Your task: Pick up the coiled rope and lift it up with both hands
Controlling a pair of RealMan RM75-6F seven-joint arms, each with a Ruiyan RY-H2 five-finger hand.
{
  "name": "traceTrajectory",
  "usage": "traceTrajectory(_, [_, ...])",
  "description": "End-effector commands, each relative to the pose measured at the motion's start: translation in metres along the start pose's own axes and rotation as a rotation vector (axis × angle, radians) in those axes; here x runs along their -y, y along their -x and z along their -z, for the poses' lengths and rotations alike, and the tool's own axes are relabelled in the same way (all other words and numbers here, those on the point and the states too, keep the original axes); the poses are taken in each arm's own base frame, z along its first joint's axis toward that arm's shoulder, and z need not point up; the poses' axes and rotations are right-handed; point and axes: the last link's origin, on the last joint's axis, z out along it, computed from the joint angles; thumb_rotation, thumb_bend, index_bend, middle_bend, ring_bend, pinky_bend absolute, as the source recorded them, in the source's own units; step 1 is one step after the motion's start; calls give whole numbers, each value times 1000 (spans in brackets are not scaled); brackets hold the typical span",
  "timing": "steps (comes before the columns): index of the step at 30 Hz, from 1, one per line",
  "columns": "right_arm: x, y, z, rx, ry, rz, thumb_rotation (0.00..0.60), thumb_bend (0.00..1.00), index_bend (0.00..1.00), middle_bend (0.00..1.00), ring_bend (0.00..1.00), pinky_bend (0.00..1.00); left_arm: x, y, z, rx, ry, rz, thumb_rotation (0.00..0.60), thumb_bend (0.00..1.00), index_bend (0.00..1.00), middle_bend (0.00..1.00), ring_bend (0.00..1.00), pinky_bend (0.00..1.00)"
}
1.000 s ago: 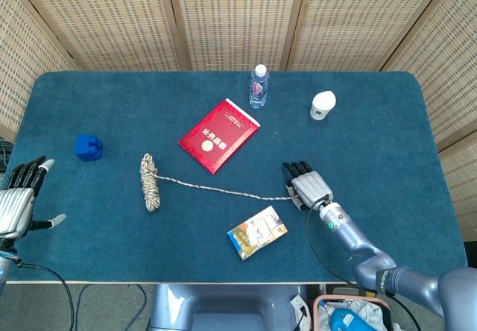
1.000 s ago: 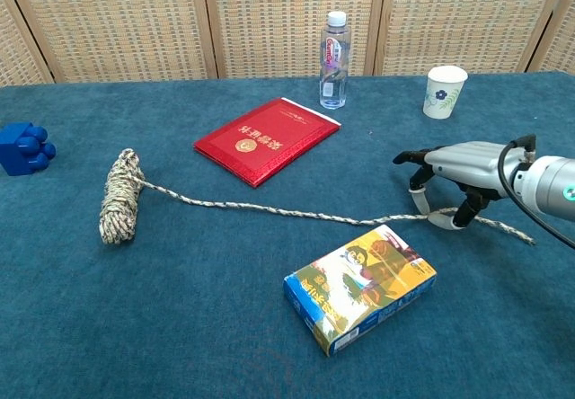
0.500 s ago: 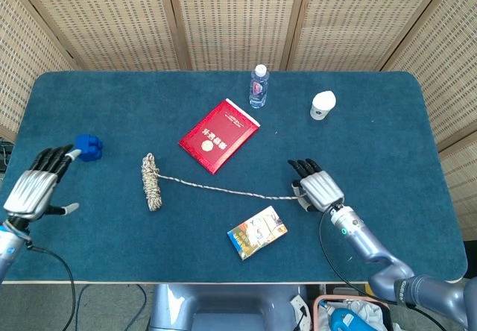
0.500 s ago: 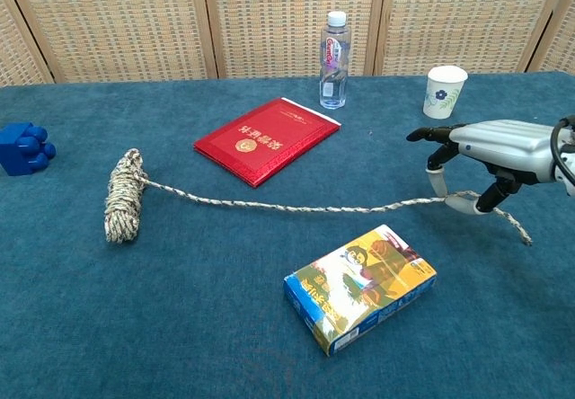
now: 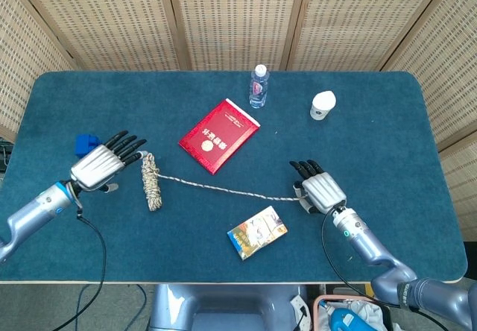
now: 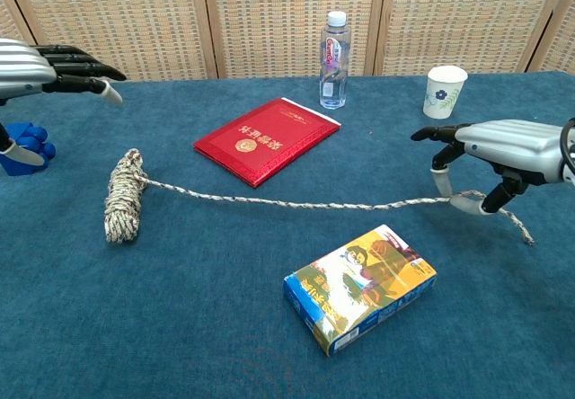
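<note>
The coiled rope [image 5: 150, 182] [image 6: 121, 197] lies on the blue table, left of centre. A loose strand [image 5: 223, 191] [image 6: 296, 206] runs from it rightwards to my right hand [image 5: 320, 189] [image 6: 503, 147]. That hand pinches the strand between thumb and a finger and holds it slightly off the cloth; the rope's end [image 6: 519, 230] trails beyond it. My left hand [image 5: 104, 163] [image 6: 45, 62] hovers just left of the coil with fingers stretched out and apart, holding nothing and not touching the rope.
A blue block [image 5: 86, 144] [image 6: 25, 143] sits behind the left hand. A red book [image 5: 218, 135] [image 6: 267, 138], a water bottle [image 5: 258, 86] [image 6: 333, 48] and a paper cup [image 5: 323, 105] [image 6: 445, 91] stand further back. A printed box [image 5: 257, 232] [image 6: 361, 287] lies near the front edge, below the strand.
My left hand has swung from the near left table edge up and right to beside the coil. The right hand shifted slightly right and raised the strand, pulling it straighter.
</note>
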Motion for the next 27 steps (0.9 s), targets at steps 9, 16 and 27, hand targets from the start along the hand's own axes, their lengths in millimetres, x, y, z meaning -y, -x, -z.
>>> traceTrajectory(9, [-14, 0, -3, 7, 29, -24, 600, 460, 648, 0, 0, 0, -10, 13, -52, 28, 233, -230, 600, 181, 172, 61, 0, 0])
traceTrajectory(16, [-18, 3, -4, 11, 32, -26, 600, 461, 648, 0, 0, 0, -11, 29, -65, 82, 235, -275, 600, 181, 139, 40, 0, 0])
traceTrajectory(27, [-21, 3, -3, 8, 40, -19, 600, 461, 648, 0, 0, 0, -14, 40, -79, 116, 203, -300, 600, 203, 147, 23, 0, 34])
